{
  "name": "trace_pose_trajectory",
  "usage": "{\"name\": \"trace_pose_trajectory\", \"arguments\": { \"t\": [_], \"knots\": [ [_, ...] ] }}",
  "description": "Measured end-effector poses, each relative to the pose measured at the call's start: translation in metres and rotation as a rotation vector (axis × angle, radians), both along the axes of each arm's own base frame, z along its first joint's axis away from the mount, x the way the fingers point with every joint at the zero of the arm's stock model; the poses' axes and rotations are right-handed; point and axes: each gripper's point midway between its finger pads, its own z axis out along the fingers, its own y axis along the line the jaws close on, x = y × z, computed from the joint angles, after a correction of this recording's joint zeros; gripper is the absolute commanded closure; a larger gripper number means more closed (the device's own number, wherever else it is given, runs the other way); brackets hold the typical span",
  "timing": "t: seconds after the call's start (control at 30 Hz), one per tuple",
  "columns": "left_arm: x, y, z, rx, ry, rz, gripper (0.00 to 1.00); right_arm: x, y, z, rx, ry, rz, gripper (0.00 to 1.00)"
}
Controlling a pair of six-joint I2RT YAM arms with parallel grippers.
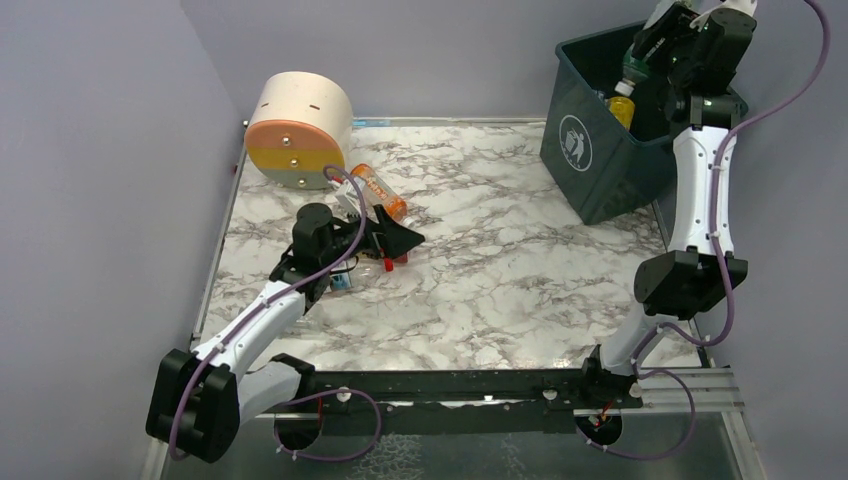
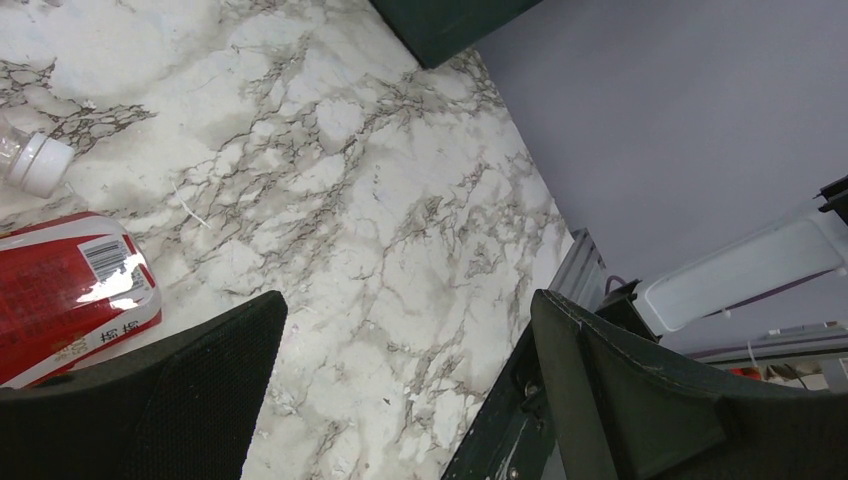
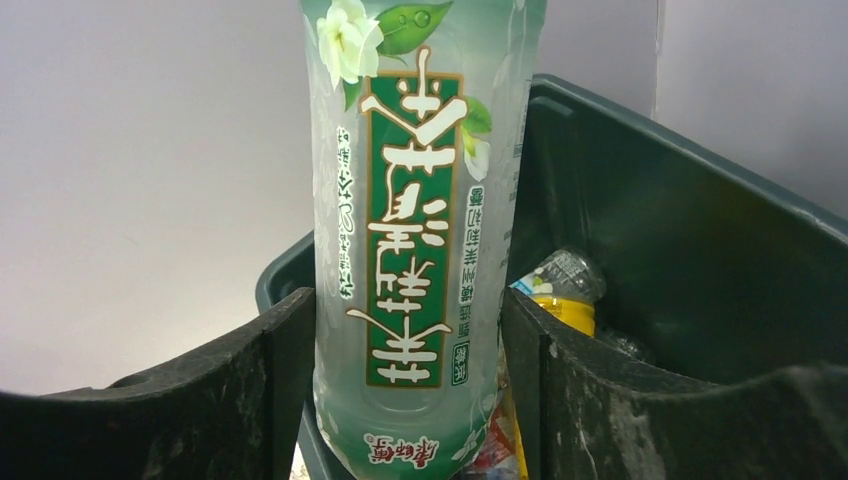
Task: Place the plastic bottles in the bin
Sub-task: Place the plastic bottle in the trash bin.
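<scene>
My right gripper point(image 1: 648, 52) is shut on a clear bottle with a green label point(image 3: 420, 230) and holds it upright above the dark teal bin point(image 1: 600, 150). The bin's rim point(image 3: 690, 160) shows behind the bottle, with a yellow bottle point(image 3: 566, 300) inside, also seen from above point(image 1: 622, 106). My left gripper point(image 1: 398, 240) is open and well above the table. An orange bottle point(image 1: 379, 191) lies just behind it. A red-labelled bottle point(image 2: 70, 295) lies beside its left finger, and a white-capped bottle point(image 2: 38, 164) lies farther off.
A cream cylinder point(image 1: 298, 130) with an orange and green face lies at the back left, close to the orange bottle. A blue-labelled item point(image 1: 341, 282) lies under the left arm. Walls close in the table at left and back. The bin's corner point(image 2: 450, 20) shows in the left wrist view.
</scene>
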Motion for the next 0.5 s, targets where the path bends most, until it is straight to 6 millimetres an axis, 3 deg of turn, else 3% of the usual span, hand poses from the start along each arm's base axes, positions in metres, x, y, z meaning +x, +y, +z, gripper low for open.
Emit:
{"name": "trace_pose_trajectory", "arguments": {
  "t": [0.17,0.23,0.5],
  "knots": [
    [0.002,-0.001,0.0,0.012,0.001,-0.003,0.01,0.001,-0.004,-0.008,0.004,0.02,-0.023,0.26],
    [0.003,-0.001,0.0,0.015,0.001,-0.004,0.01,0.001,-0.006,-0.01,0.004,0.023,-0.03,0.15],
    [0.001,0.0,-0.008,0.035,0.029,-0.006,0.01,0.003,-0.004,-0.022,0.026,0.046,-0.021,0.08]
  ]
}}
